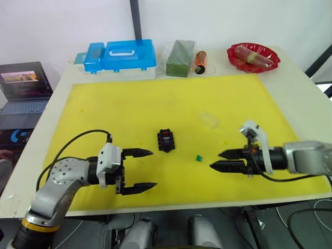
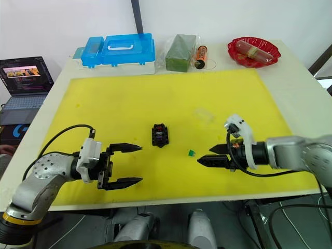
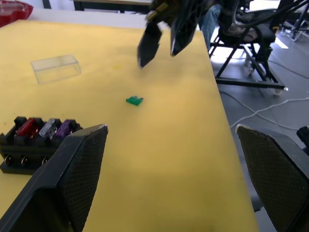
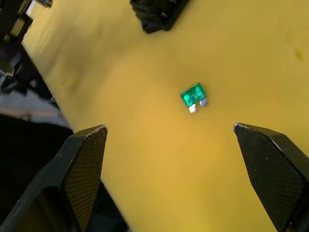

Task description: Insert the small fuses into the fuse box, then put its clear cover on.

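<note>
The right gripper [image 1: 220,160] held its two black, wedge-shaped fingers apart and empty, tips just beside a green fuse [image 1: 198,157] at their nine o'clock. The left gripper [image 1: 146,168] also had its fingers spread wide, holding nothing. Between the grippers, at two o'clock from the left one, sat the black fuse box [image 1: 166,140] on a yellow mat [image 1: 129,104]. The left wrist view showed red, pale and purple fuses [image 3: 46,128] seated in its slots, and textured finger pads [image 3: 84,169]. The clear cover [image 3: 55,68], a transparent rectangular cap, lay at two o'clock from the box. The right wrist view showed the green fuse's two metal prongs.
</note>
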Controlling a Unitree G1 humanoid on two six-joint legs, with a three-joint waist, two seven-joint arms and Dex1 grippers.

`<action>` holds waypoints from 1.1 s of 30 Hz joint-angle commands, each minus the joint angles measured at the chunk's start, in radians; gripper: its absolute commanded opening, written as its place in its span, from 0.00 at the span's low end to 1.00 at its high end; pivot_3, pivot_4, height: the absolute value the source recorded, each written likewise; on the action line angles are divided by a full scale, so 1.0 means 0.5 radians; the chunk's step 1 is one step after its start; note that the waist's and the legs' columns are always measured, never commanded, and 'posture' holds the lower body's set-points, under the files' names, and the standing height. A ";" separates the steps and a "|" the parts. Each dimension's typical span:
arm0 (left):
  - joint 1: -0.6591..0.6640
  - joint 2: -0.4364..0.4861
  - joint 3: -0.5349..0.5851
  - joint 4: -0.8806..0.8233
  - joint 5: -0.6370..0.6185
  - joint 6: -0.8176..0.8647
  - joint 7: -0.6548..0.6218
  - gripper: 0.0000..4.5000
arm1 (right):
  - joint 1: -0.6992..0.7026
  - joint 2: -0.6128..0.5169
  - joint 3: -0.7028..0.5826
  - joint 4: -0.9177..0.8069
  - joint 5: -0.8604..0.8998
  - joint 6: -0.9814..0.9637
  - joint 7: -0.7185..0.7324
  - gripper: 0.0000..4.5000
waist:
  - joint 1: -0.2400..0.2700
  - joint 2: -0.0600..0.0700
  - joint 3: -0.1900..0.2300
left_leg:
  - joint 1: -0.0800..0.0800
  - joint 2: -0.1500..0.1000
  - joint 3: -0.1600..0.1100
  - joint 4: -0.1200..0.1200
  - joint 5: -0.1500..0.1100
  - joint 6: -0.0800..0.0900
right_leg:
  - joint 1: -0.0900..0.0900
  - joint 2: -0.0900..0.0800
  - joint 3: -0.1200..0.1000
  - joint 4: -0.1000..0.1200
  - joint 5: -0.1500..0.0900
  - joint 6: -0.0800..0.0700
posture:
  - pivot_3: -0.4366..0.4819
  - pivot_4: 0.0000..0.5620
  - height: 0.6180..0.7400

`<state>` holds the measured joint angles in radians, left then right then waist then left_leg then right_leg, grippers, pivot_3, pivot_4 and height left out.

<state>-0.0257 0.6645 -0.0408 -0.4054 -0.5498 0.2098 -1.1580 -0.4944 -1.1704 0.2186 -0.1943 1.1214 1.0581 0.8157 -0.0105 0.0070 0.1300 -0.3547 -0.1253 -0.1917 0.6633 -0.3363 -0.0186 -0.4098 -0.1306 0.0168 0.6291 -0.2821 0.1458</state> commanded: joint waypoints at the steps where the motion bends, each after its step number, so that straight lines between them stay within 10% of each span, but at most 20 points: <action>1: -0.001 0.001 -0.011 -0.024 0.025 -0.064 -0.025 1.00 | -0.221 0.064 0.310 0.191 -0.523 -0.230 0.532 0.79 | 0.000 -0.001 0.001 | 0.000 0.000 0.000 0.000 0.000 0.000 | 0.000 -0.001 0.000 0.000 0.000 0.000 | 0.48 0.27 1.00; 12: 0.021 -0.020 -0.046 -0.043 0.048 -0.093 0.011 1.00 | -0.605 0.410 0.567 0.689 -1.189 -0.374 1.115 0.20 | 0.014 -0.004 0.003 | -0.005 -0.003 0.000 -0.001 -0.001 -0.001 | -0.007 -0.005 0.000 0.001 0.000 -0.001 | 0.48 0.27 1.00; 33: -0.006 -0.022 -0.050 -0.163 0.020 0.020 0.079 1.00 | -0.816 0.740 0.617 1.061 -1.609 -0.307 1.443 0.20 | 0.041 -0.003 0.004 | -0.005 -0.003 0.001 0.000 -0.001 -0.002 | -0.010 -0.005 0.003 0.004 0.001 -0.001 | 0.48 0.27 1.00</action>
<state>-0.0319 0.6494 -0.0668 -0.4527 -0.5252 0.2195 -1.1202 -0.8769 -0.8029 0.5347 0.3383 0.3304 0.9093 1.5205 0.0101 0.0053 0.1318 -0.3573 -0.1270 -0.1910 0.6632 -0.3368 -0.0196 -0.4146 -0.1332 0.0184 0.6308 -0.2816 0.1451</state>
